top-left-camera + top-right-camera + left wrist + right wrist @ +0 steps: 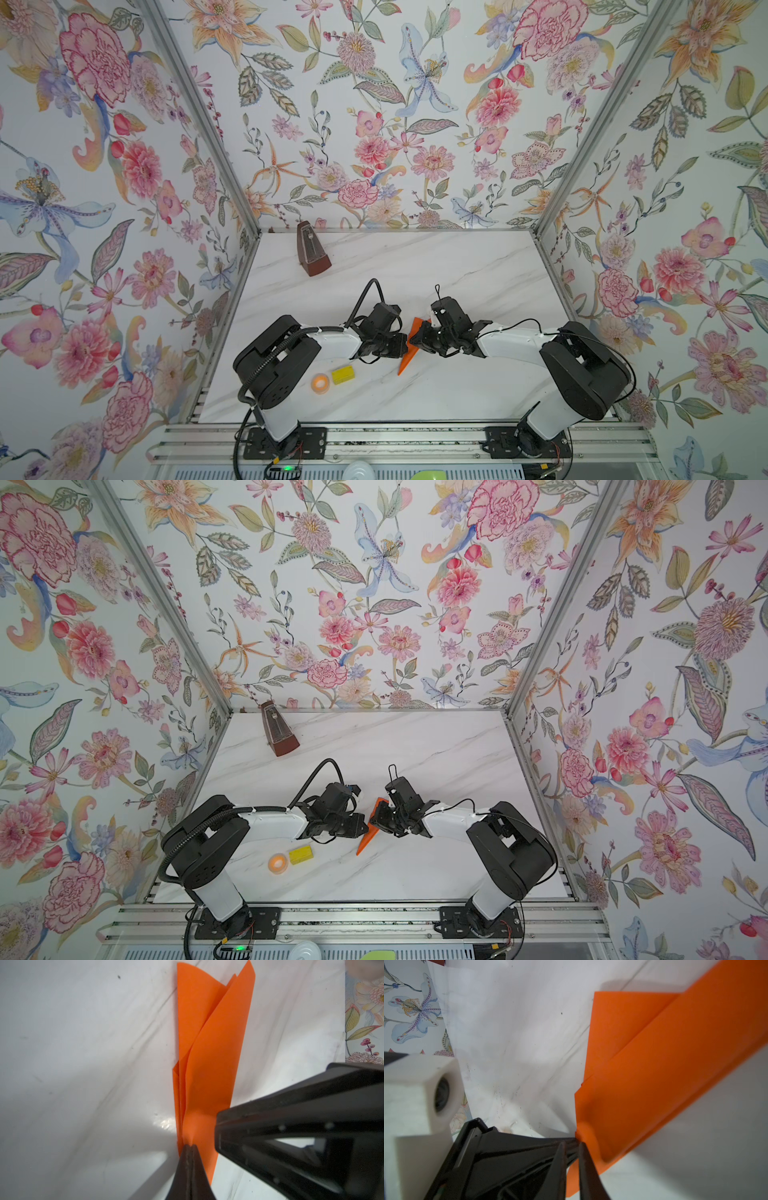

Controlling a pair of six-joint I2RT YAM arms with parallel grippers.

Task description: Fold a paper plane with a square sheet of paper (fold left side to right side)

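We found the left gripper (189, 1147) clenched on the orange paper (209, 1053), pinching its stacked layers partway along the dart. In a top view the paper sat near the middle of the table (457, 270), its point toward 7 o'clock and its wide end toward 12. The right gripper (572, 1145) met it from 3 o'clock. Its jaws stood nearly together with a slim gap, and we could not tell whether any paper lay between them.

We judged crowding the main risk. Both sets of fingertips worked almost the same spot, so a small misjudged move could knock them together or tear the thin sheet. The layers also fanned apart at the wide end, so a loose pinch might let the creases spring open.
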